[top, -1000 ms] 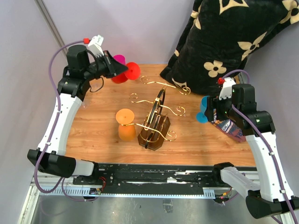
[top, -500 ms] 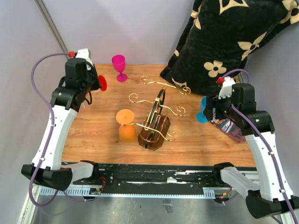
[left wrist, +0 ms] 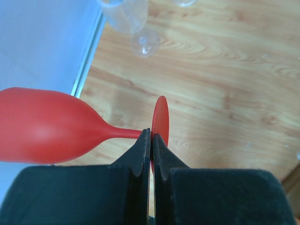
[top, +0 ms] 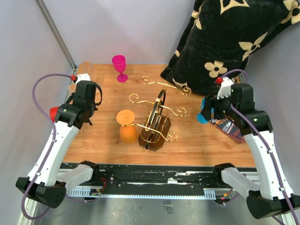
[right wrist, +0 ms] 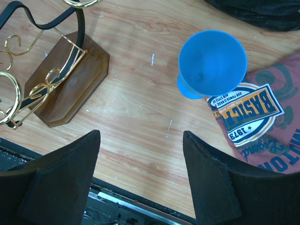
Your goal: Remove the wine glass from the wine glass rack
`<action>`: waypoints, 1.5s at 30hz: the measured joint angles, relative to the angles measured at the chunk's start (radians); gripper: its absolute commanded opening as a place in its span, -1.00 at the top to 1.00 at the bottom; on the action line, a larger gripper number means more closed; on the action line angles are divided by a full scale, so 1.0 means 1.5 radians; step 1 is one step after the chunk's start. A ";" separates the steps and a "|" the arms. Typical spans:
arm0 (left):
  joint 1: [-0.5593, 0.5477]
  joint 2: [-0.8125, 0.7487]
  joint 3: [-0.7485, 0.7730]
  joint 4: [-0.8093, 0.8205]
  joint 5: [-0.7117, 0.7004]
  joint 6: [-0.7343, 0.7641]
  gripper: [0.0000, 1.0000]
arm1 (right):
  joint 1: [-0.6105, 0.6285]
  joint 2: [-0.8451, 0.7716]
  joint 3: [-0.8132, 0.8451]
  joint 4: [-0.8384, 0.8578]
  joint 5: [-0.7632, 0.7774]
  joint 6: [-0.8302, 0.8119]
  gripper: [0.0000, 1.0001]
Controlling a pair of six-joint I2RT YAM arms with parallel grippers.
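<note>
The gold wire wine glass rack (top: pixel 158 108) stands mid-table on its dark brown base (top: pixel 154 135); the base also shows in the right wrist view (right wrist: pixel 65 79). An orange wine glass (top: pixel 126 125) hangs upside down on the rack's left arm. My left gripper (top: pixel 65 112) is shut on the foot of a red wine glass (left wrist: pixel 42 126), held sideways with its bowl (top: pixel 55 112) out past the table's left edge. My right gripper (right wrist: pixel 140 154) is open and empty, above the table beside a blue wine glass (right wrist: pixel 212 63), right of the rack.
A pink wine glass (top: pixel 119 65) stands at the back. A clear glass (left wrist: pixel 126 14) sits near the table's left edge. A black flowered blanket (top: pixel 225 42) fills the back right. A printed cloth (right wrist: pixel 253 112) lies beside the blue glass.
My left arm has swung the red glass from the back, near the pink glass, leftward and nearer, to the table's left edge. The right arm has not moved.
</note>
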 measured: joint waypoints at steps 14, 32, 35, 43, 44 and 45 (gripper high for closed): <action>-0.040 0.254 -0.045 -0.107 -0.189 -0.143 0.99 | 0.000 -0.021 -0.001 0.007 -0.037 -0.012 -0.45; -0.021 0.400 -0.040 -0.138 -0.187 -0.209 0.99 | 0.000 -0.038 -0.010 0.007 -0.054 -0.030 -0.46; -0.013 0.426 -0.040 -0.134 -0.185 -0.209 0.99 | 0.000 -0.038 -0.012 0.008 -0.060 -0.031 -0.46; 0.024 0.510 -0.040 -0.091 -0.175 -0.195 0.99 | 0.000 -0.044 -0.014 0.008 -0.066 -0.034 -0.47; 0.026 0.520 -0.040 -0.081 -0.173 -0.192 0.99 | 0.000 -0.045 -0.014 0.008 -0.067 -0.035 -0.47; 0.029 0.531 -0.040 -0.072 -0.170 -0.188 0.99 | 0.000 -0.045 -0.014 0.008 -0.066 -0.036 -0.47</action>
